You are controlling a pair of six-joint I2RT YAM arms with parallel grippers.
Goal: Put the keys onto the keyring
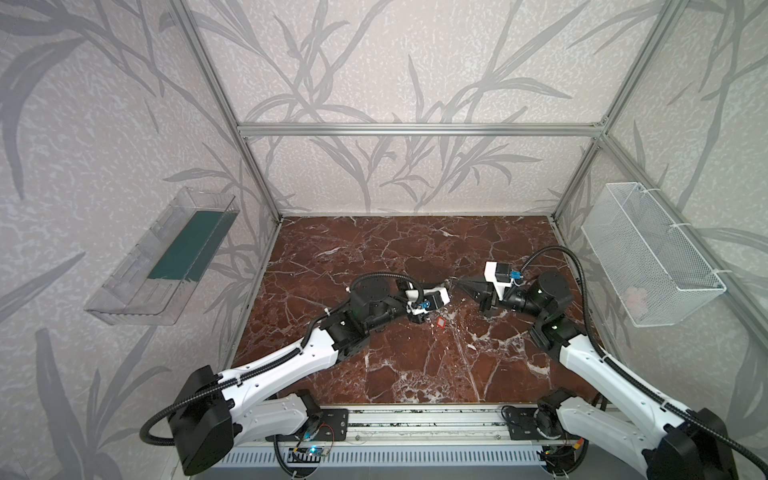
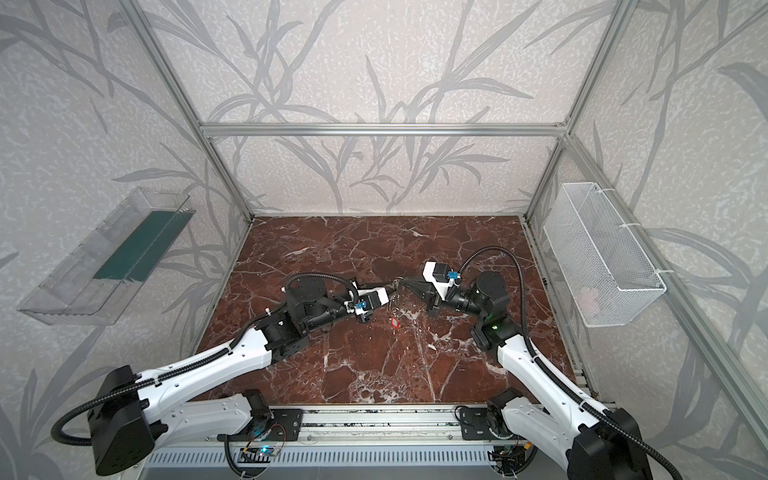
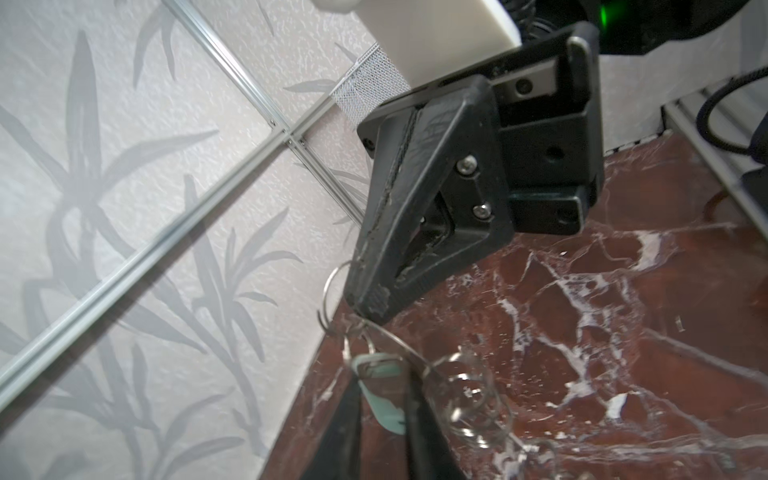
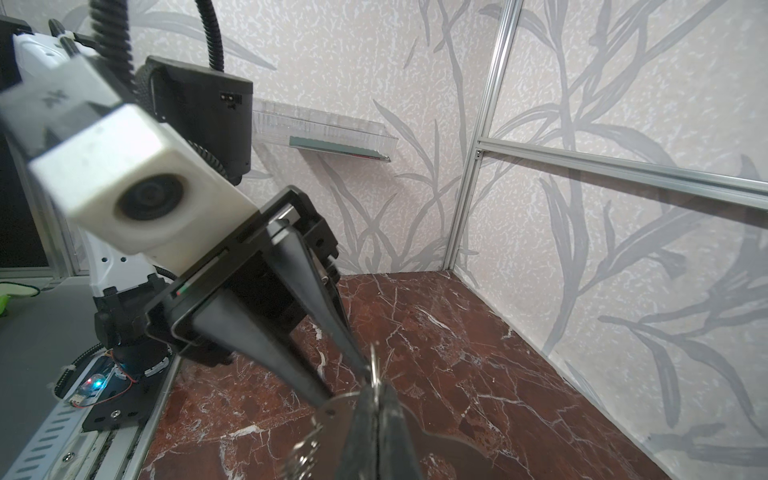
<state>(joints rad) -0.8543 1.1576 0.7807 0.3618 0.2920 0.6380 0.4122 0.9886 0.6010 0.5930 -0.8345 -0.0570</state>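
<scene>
My right gripper (image 4: 377,386) is shut on the keyring (image 4: 332,411), a flat grey metal plate held above the marble table (image 1: 415,365). A thin wire ring (image 4: 375,365) sticks up at its fingertips. Tip to tip with it, my left gripper (image 3: 384,386) has its jaws apart, and the green-tagged key (image 3: 386,415) hangs between them. In both top views the two grippers (image 1: 448,286) (image 1: 457,284) meet mid-table. The red-tagged key (image 1: 440,323) (image 2: 394,323) hangs above the table just below them. Loose wire rings (image 3: 469,399) dangle beside the left fingers.
A clear plastic shelf (image 1: 166,257) hangs on the left wall and a white mesh basket (image 1: 648,253) on the right wall. An aluminium rail (image 1: 415,419) runs along the table's front edge between the arm bases.
</scene>
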